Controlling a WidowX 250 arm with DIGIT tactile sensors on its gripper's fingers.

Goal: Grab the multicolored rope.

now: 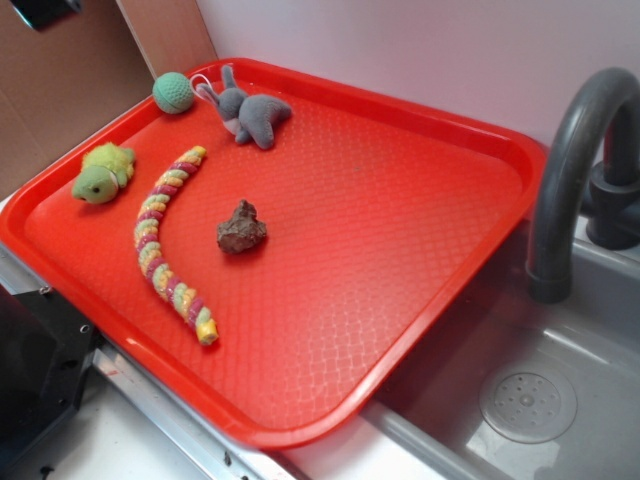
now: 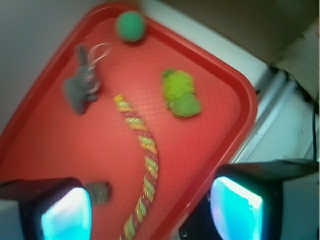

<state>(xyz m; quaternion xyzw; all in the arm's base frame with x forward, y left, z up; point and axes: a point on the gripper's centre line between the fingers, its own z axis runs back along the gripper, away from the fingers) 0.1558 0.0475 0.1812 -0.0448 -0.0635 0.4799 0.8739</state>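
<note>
Pincer (image 2: 150,210) jaws stand wide apart and hold nothing; the wrist view shows both pale blue pads, one at each lower corner, hanging high above the red tray (image 2: 210,70). Between those pads and below them runs the multicolored rope (image 2: 145,175), a long curved twist of pink, yellow and pale green lying flat on the tray, its near end almost under the pincer and its far end arcing away. Just beside the left pad sits a dark brown lump (image 2: 100,192), close to the rope's near stretch. Farther out, to one side of the rope's far end, lies a yellow-green plush turtle (image 2: 181,95); to the other, a grey plush animal (image 2: 82,87) with a white loop. Beyond both rests a teal knitted ball (image 2: 130,26).

Risks, as I judge them: the rope is thin and curved, so jaws closing along its length instead of across it could skid off, and a descent drifting toward the brown lump could pinch that instead. The wrist view is blurred, so alignment is hard to confirm.
</note>
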